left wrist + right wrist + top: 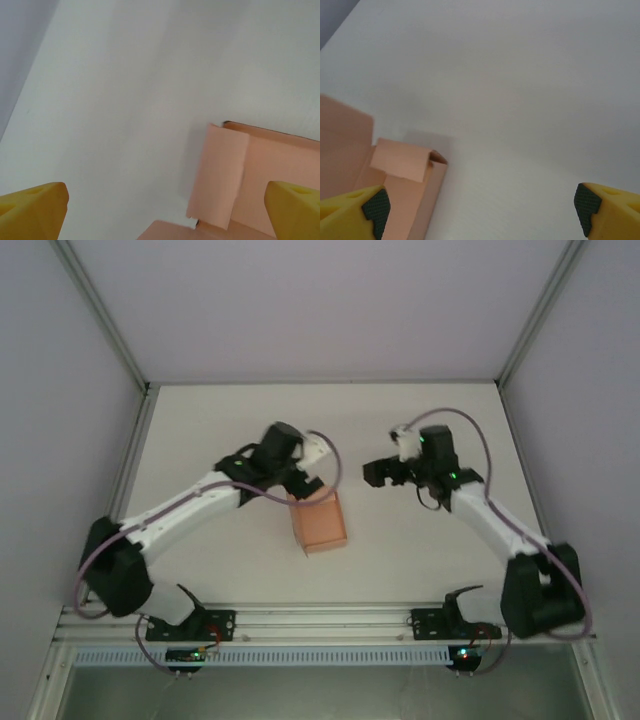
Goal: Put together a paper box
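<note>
1. Two grippers are moving wide open over the tabletop (420, 560), and neither is holding anything.
2. The left gripper (303, 483) is moving fast, high above the far end of the paper box (320, 525). It is not touching the card. In its wrist view the spread yellow fingers (35, 207) are framing bare tabletop, with the box lying ahead and to the right of them.
3. The right gripper (383, 474) is moving well apart from the box, which is sitting off to its left. In its wrist view only one corner of the box is showing, beside the left-hand finger (357, 212).
4. The box is sitting on the tabletop between the two grippers with its walls raised and its top open, probably so that either arm can reach it.
5. A flap (220, 175) is standing at the corner nearest the left gripper. It is looking loose rather than pressed flat, though how it is locking in is hidden.
6. The open jaws are most likely leaving the card free to settle. The left gripper is looking best placed to pinch or push that flap, while the right one is moving fast, clear of the work.
</note>
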Motion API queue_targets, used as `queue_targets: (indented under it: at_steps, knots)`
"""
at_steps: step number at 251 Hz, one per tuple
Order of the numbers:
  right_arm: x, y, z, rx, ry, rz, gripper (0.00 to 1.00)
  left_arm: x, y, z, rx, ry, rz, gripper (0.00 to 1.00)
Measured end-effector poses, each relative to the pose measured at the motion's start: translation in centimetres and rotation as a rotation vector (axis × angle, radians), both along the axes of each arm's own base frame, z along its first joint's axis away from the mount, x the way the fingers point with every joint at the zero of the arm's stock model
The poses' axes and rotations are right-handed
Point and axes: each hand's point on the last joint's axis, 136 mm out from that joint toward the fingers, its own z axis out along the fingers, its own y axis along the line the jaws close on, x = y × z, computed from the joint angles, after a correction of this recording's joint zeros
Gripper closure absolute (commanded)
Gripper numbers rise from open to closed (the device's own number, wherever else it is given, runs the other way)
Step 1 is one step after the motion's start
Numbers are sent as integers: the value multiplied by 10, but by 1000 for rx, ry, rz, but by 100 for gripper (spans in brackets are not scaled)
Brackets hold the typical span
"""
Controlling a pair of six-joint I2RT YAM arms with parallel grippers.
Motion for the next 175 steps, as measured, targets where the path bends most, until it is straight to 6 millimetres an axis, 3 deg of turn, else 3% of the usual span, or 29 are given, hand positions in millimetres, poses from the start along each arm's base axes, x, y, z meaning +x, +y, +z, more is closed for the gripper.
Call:
queue_targets:
  at_steps: [25,45,63,81,127,175]
  knots:
    - [20,42,-1,-103,-32,226,11,12,58,33,-254,10,246,0]
    - [30,74,-10,-198,-57,414,13,11,105,45,-412,17,416,0]
    - [31,95,-24,-274,-56,561,19,2,135,36,-495,39,531,0]
    - [27,111,-42,-335,-30,685,30,-10,155,13,-527,91,625,0]
    - [18,136,-86,-441,56,916,33,-34,182,-47,-545,218,786,0]
    - [2,136,-111,-508,128,1030,35,-38,185,-58,-574,256,825,0]
